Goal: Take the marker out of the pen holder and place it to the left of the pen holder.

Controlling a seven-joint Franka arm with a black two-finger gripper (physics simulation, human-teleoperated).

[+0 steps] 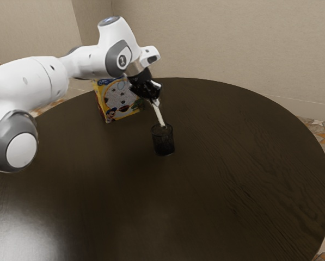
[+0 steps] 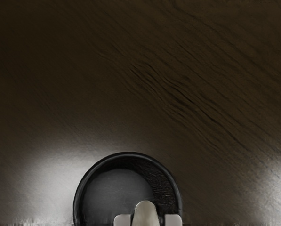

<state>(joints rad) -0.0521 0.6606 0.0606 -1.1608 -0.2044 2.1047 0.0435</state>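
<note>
Marker (image 1: pixel 159 115) sits pinched between the fingers (image 2: pixel 122 220) of the gripper (image 1: pixel 156 101), its lower end at the mouth of the pen holder (image 1: pixel 163 142); best draw it up along its slant, clear of the rim, before carrying it left, lest the holder tip.

1. The white arm (image 1: pixel 34 81) comes in from the exterior view's left, its upper length reaching toward the exterior view's right.
2. A large rounded joint (image 1: pixel 22 150) with a grey ring sits low at that view's left edge.
3. The wrist (image 1: pixel 118 56) is bent, with one rounded section standing above it and the hand angled downward.
4. The black gripper (image 1: pixel 156 101) hangs at a tilt, its tips pointing down and somewhat toward the exterior view's right.
5. Its two fingers (image 2: pixel 122 220) stand a narrow gap apart, closed in a grip, their pale tips side by side.
</note>
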